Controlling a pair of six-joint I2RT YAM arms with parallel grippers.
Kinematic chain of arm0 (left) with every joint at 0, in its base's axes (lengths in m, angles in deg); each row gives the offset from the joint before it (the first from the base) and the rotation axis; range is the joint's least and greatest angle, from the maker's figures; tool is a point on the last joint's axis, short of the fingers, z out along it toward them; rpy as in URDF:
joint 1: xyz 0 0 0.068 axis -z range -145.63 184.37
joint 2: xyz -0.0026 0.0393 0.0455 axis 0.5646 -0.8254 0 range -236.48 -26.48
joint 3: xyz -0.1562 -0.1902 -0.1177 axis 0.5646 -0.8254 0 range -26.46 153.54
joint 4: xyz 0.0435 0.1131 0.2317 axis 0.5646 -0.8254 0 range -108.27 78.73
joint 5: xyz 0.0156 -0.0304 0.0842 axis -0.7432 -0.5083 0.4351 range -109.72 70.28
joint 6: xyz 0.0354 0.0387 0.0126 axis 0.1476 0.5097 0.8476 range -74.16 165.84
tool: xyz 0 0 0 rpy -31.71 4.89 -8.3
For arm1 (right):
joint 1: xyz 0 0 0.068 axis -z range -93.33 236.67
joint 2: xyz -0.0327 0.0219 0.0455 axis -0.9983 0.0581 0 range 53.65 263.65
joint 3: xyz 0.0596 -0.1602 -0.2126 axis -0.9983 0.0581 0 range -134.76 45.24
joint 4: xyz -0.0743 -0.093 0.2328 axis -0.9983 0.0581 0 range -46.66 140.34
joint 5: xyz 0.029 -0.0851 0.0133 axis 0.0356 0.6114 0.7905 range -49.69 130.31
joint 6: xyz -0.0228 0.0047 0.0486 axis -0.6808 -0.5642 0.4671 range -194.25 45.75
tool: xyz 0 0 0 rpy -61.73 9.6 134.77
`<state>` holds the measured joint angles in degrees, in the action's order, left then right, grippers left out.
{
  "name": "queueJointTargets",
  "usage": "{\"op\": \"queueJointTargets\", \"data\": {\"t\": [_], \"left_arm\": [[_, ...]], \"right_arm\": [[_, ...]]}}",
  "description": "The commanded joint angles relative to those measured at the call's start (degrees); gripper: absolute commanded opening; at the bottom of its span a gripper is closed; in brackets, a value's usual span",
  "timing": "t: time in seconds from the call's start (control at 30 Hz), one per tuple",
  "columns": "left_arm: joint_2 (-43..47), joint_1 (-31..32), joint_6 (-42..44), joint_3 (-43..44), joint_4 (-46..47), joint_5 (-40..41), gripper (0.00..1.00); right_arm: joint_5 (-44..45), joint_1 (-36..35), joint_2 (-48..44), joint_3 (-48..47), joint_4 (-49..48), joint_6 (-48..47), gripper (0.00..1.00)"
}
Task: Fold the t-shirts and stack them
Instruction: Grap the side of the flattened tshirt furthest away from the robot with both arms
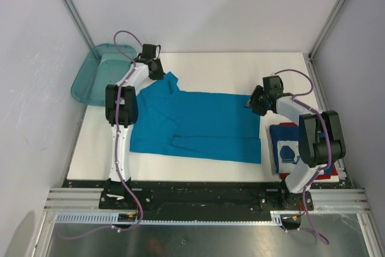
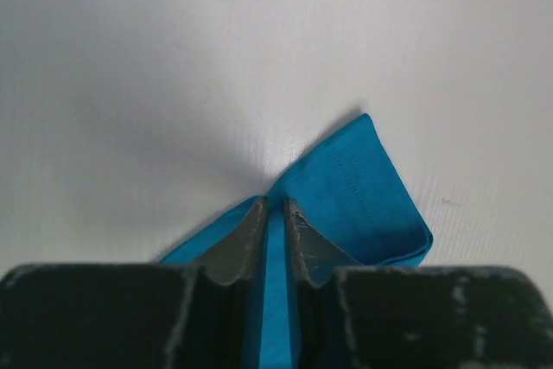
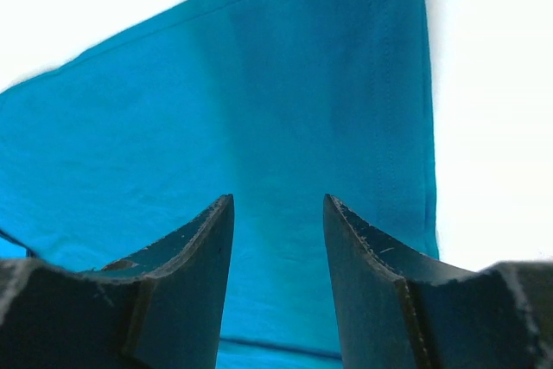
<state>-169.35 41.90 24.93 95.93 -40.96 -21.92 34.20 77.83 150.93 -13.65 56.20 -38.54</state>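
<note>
Far-left corner of the white table [image 1: 222,64]: my left gripper [image 1: 156,71] is down on the sleeve end of the teal-blue t-shirt [image 1: 204,124]. Seen from the left wrist, its two fingers [image 2: 238,244] are drawn close together with a narrow band of the teal cloth between them, so this hand is nearly closed and pinching the shirt. The sleeve's stitched hem is folded over on the table just beyond the fingertips.

The teal shirt lies spread flat across the middle of the table, running from that sleeve on the left to a straight edge on the right. My right gripper [image 1: 252,102] is at the far-right corner of it. The right wrist view shows its fingers [image 3: 190,257] standing well apart over flat teal cloth with the shirt's edge just to their right. That hand is open and has hold of nothing. Whether its tips touch the cloth I cannot tell.

The second shirt, the folded dark blue t-shirt [image 1: 289,145] with its white print and red edge, lies at the near-right of the table, just beside the teal shirt and partly hidden under my right arm.

The one container here, a translucent teal bin [image 1: 81,82], lies at the far-left edge of the table and partly overhangs it, just to the left of my left gripper. Both shirts lie on the table, outside the bin.
</note>
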Motion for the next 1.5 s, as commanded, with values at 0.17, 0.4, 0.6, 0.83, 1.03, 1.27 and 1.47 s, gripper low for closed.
{"op": "queueJointTargets", "data": {"t": [0.17, 0.4, 0.6, 0.83, 1.03, 1.27, 1.47], "left_arm": [[0.02, -0.27, 0.43, 2.82, 0.18, 0.19, 0.01], [2.66, -0.3, 2.31, 2.91, 0.23, 4.53, 0.0], [2.96, -0.12, 5.95, 3.63, 0.05, 5.22, 0.06], [3.1, 0.09, 7.18, 3.62, -0.45, 6.59, 0.32], [0.44, 0.23, 7.88, 8.43, -3.28, 6.1, 0.41], [-1.4, 0.73, 7.86, 11.08, -6.91, 5.83, 0.44], [-2.02, 0.56, 6.21, 11.56, -9.02, 6.59, 0.49]], "right_arm": [[0.53, 2.25, 2.58, -5.17, -2.21, -1.41, 0.5], [1.69, 3.25, 3.37, -5.88, -1.77, -1.97, 0.5], [1.84, 3.53, 3.75, -5.88, -1.09, -2.16, 0.5], [1.5, 3.68, 3.74, -5.96, -1.15, -2.53, 0.5], [1.29, 3.9, 3.42, -5.89, -0.76, -2.8, 0.5], [0.73, 4.41, 2.83, -5.89, -0.59, -3.24, 0.5], [-0.07, 5.06, 2.41, -5.93, -0.18, -3.64, 0.5]]}}
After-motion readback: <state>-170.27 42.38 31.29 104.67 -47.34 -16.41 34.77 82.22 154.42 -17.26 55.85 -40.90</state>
